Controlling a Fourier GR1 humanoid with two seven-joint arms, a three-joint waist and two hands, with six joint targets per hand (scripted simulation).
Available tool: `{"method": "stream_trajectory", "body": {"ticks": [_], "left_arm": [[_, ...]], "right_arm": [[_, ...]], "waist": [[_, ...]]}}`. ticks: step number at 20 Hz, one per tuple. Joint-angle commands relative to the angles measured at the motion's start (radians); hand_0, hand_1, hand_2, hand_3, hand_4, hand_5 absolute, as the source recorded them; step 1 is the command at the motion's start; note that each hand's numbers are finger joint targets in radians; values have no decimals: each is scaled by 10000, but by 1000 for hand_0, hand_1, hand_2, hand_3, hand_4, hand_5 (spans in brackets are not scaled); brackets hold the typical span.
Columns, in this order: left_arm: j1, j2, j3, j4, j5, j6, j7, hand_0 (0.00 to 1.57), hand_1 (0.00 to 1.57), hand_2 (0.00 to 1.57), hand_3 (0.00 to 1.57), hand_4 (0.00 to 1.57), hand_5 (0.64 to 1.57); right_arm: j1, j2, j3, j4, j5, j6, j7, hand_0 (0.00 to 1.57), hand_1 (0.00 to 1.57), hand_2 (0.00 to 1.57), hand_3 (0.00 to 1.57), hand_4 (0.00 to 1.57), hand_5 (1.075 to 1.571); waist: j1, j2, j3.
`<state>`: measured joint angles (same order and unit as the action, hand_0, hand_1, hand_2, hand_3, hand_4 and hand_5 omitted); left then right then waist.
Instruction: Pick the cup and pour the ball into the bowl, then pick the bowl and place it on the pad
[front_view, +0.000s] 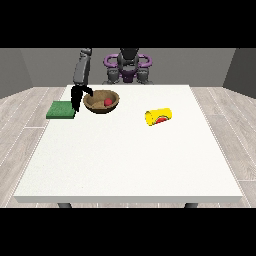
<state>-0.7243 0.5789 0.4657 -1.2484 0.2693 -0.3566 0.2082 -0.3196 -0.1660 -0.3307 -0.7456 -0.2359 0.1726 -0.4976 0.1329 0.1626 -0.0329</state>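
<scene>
The bowl sits on the white bench toward the far edge at the view's left, upright, with the red ball lying inside it, a little toward the side nearer the cup. So the pouring looks done, and what is left is to carry the bowl to the pad. It is brown with a broad, shallow shape and a thick rim; I judge it stiff and fairly light, and the ball will roll if the bowl tips, so it should travel level. The rim on the side facing the pad looks like the sensible place to take hold, one part of the hand inside and one outside the wall.

The hand at the view's left hangs from its grey forearm just beside that rim, between bowl and pad, fingers pointing down. One dark finger reaches toward the rim, but whether it touches or closes on the wall I cannot tell.

The green pad lies flat just beyond the hand, near the bowl, so the move is short.

The yellow cup lies on its side well apart, toward the view's right, its mouth facing the view's left, with red showing on its outer side. The other hand is not visible.
</scene>
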Motion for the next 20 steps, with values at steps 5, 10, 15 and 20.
{"method": "stream_trajectory", "body": {"ticks": [5, 10, 15, 20], "left_arm": [[273, 326, 128, 83, 380, -497, -23, 0, 0, 0, 0, 1023, 1540], [-76, 448, 287, -268, 652, -440, 25, 0, 0, 0, 0, 1018, 1536], [-144, 602, 452, -120, 1031, -666, 236, 0, 0, 0, 0, 1092, 1514], [35, 673, 599, 233, 800, -512, -81, 0, 0, 0, 0, 1170, 1531]], "right_arm": [[-391, 623, 60, 446, 60, -814, 211, 0, 0, 0, 0, 477, 1547], [383, -158, -214, 1046, 627, -2295, 921, 1571, 1571, 1571, 785, 844, 1487], [1016, -551, -74, 506, 1041, -3106, 1030, 1571, 1571, 1571, 1534, 927, 1511], [1294, -834, 401, -465, 1417, -3646, 1661, 1571, 1571, 1571, 1242, 1001, 1546]], "waist": [[302, 202, 335], [685, 955, 326], [835, 982, 300], [428, 671, 269]]}}
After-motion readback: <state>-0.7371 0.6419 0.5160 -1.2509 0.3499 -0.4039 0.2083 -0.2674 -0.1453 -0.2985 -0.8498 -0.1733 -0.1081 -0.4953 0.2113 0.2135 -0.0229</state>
